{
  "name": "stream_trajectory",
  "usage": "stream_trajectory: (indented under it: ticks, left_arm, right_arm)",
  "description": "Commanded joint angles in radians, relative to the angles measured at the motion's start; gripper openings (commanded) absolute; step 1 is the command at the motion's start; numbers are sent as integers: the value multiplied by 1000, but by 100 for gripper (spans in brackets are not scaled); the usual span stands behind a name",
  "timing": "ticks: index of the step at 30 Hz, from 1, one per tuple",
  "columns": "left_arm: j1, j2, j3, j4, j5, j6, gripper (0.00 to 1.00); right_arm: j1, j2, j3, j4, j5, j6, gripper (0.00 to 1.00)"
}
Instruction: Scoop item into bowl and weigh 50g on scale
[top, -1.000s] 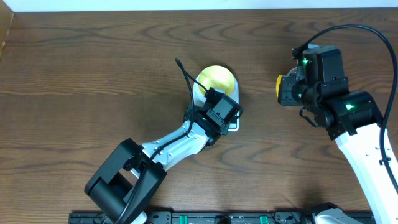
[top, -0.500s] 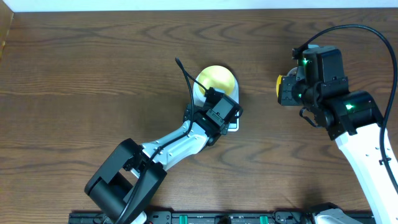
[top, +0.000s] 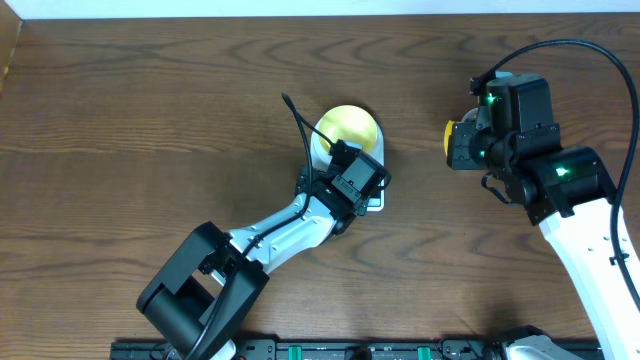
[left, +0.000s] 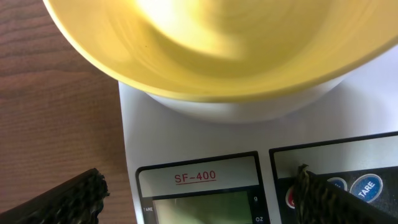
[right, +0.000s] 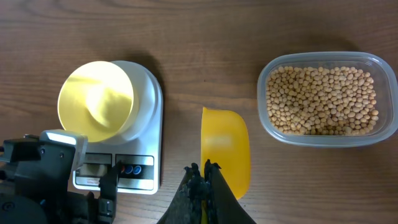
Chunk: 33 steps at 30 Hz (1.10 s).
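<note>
The pale yellow-green bowl (top: 348, 127) stands empty on the white scale (right: 148, 93). It also shows in the right wrist view (right: 96, 101) and the left wrist view (left: 217, 56). My left gripper (left: 199, 178) is open at the scale's (left: 180, 140) front edge, astride the display, with its right fingertip over the buttons. My right gripper (right: 204, 171) is shut on the handle of an empty yellow scoop (right: 225, 149), held above the table between the scale and the tub. The tan beans (right: 320, 99) fill the clear tub.
The clear plastic tub (right: 267, 121) sits right of the scoop; in the overhead view my right arm hides it. The yellow scoop (top: 458, 138) shows there beside the right wrist. Bare wooden table (top: 150, 120) lies to the left.
</note>
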Motion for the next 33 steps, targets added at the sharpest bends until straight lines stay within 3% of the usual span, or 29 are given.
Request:
stream_trajectory:
  ticks: [1, 33]
  left_arm:
    - [0, 19, -6, -8, -13, 6, 98]
    - [-1, 32, 0, 3, 6, 6, 98]
  right_arm:
    - [-3, -1, 19, -2, -2, -8, 1]
    - [-3, -1, 19, 10, -2, -9, 1]
